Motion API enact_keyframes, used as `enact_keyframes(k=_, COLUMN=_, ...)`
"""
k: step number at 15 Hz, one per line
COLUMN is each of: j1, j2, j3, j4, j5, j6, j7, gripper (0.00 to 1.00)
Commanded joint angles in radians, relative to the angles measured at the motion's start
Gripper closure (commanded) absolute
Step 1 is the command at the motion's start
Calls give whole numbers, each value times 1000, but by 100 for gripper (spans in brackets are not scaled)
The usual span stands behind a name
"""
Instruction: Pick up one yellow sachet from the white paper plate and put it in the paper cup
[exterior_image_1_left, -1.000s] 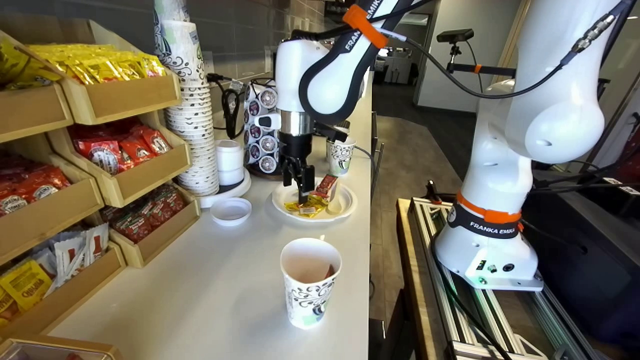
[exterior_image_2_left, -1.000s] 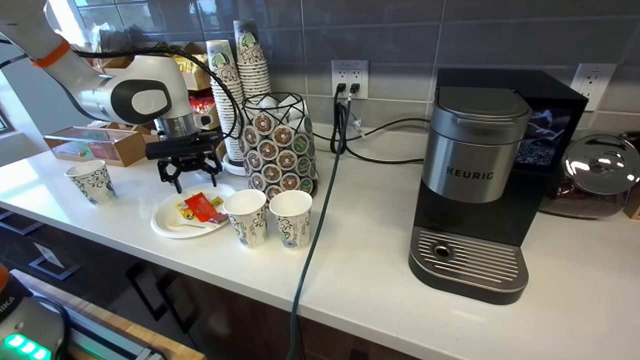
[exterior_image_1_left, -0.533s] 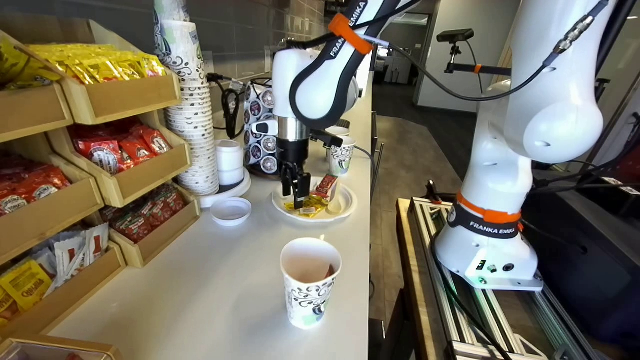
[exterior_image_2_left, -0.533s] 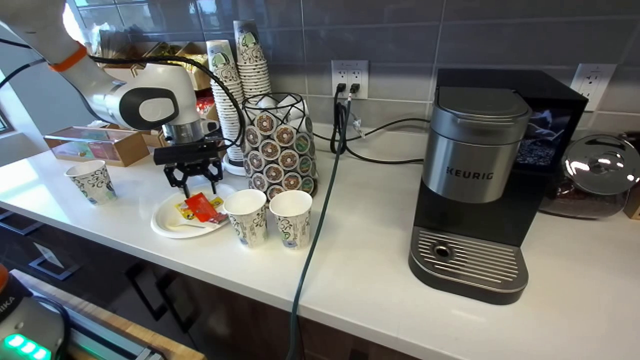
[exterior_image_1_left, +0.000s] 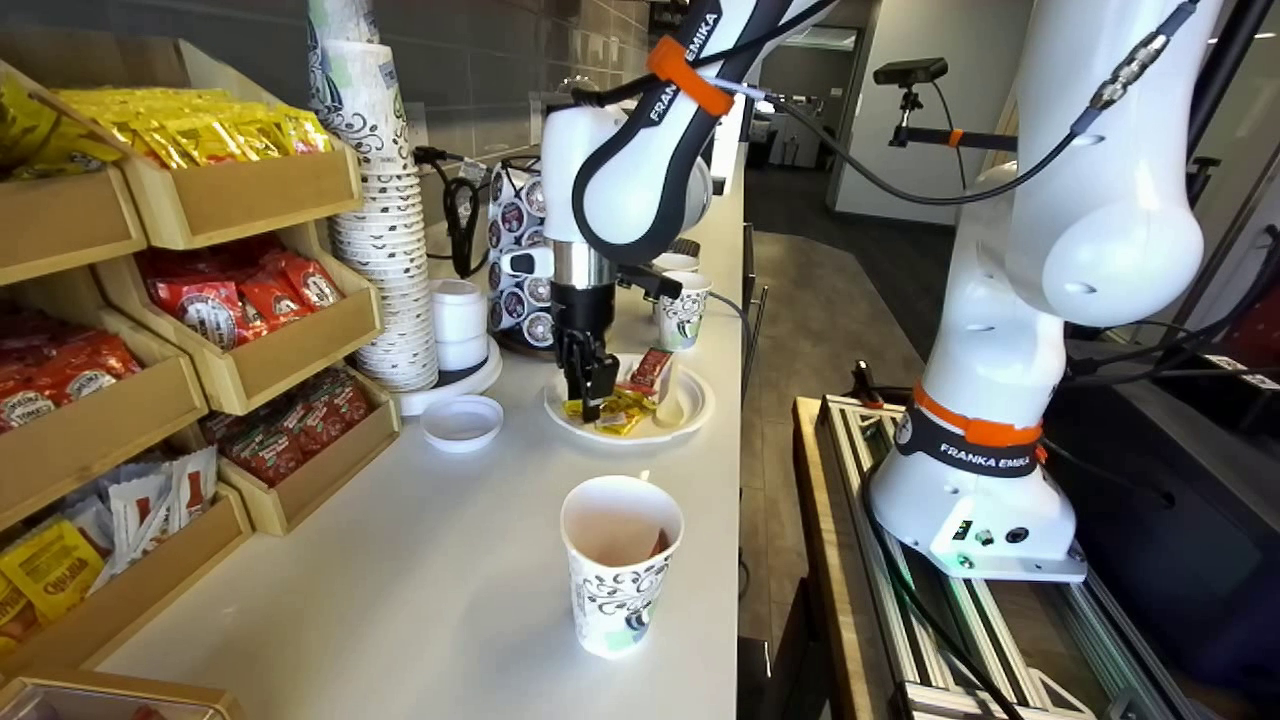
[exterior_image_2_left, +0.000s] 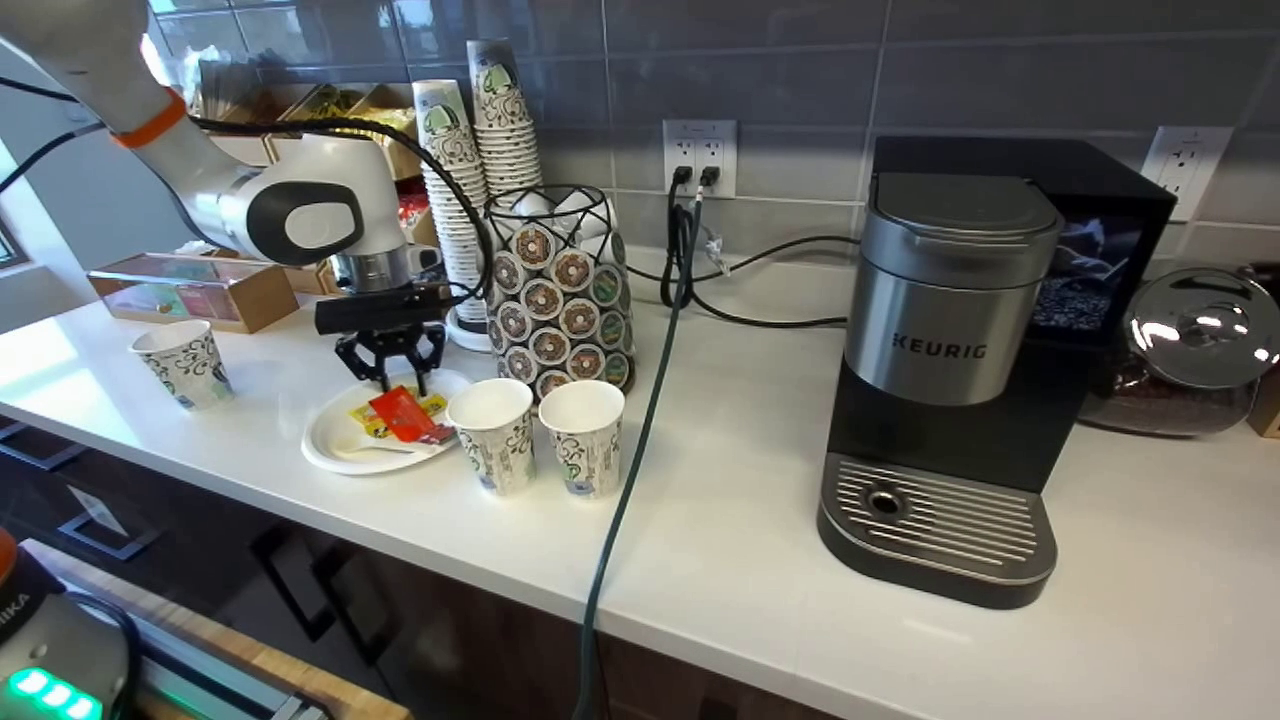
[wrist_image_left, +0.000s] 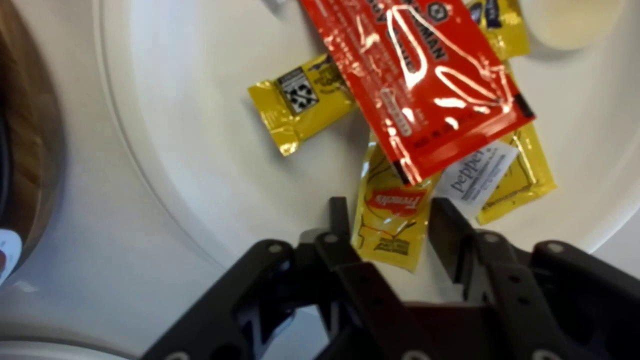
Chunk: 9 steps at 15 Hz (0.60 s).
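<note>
A yellow sachet (wrist_image_left: 392, 222) lies on the white paper plate (wrist_image_left: 170, 100), its upper end under a red packet (wrist_image_left: 420, 95). My gripper (wrist_image_left: 390, 201) straddles its lower part, jaws apart, one finger on each side. Against the right fingertip the sachet's edge is very close; touching or not, I cannot tell. More yellow sachets (wrist_image_left: 312, 102) show around the red packet. In both exterior views the gripper (exterior_image_2_left: 402, 387) is down low over the plate (exterior_image_2_left: 325, 445). Upright on the counter, apart from the plate, stands the paper cup (exterior_image_1_left: 620, 600), something reddish inside it.
A white plastic spoon (exterior_image_1_left: 672, 405) and a pepper packet (wrist_image_left: 475, 175) share the plate. Close by stand two more cups (exterior_image_2_left: 495, 440), (exterior_image_2_left: 583, 440) and a coffee pod rack (exterior_image_2_left: 555, 300). Tall cup stacks (exterior_image_1_left: 385, 220), a small white dish (exterior_image_1_left: 462, 422) and wooden condiment bins (exterior_image_1_left: 300, 430) line the wall side.
My gripper has come down toward the plate and shifted a little toward the wall side. Its jaws have drawn closer together. The cups and plate have not moved.
</note>
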Motion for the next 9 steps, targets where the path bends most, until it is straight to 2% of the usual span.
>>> enact_keyframes(k=1, j1=-19, j2=20, j3=19, j4=18, j5=19, j6=-12, j7=-31, gripper=86)
enact_keyframes(k=2, j1=-19, j2=16, j3=20, j4=15, j5=18, j6=-12, j7=-30, gripper=93)
enact_keyframes(k=5, j1=-18, j2=-11, j3=18, j4=0, j5=12, j6=-19, j7=-6, gripper=100)
enact_keyframes(k=9, j1=-15, j2=-67, j3=22, j4=-36, j5=31, j6=-18, j7=-6, gripper=94)
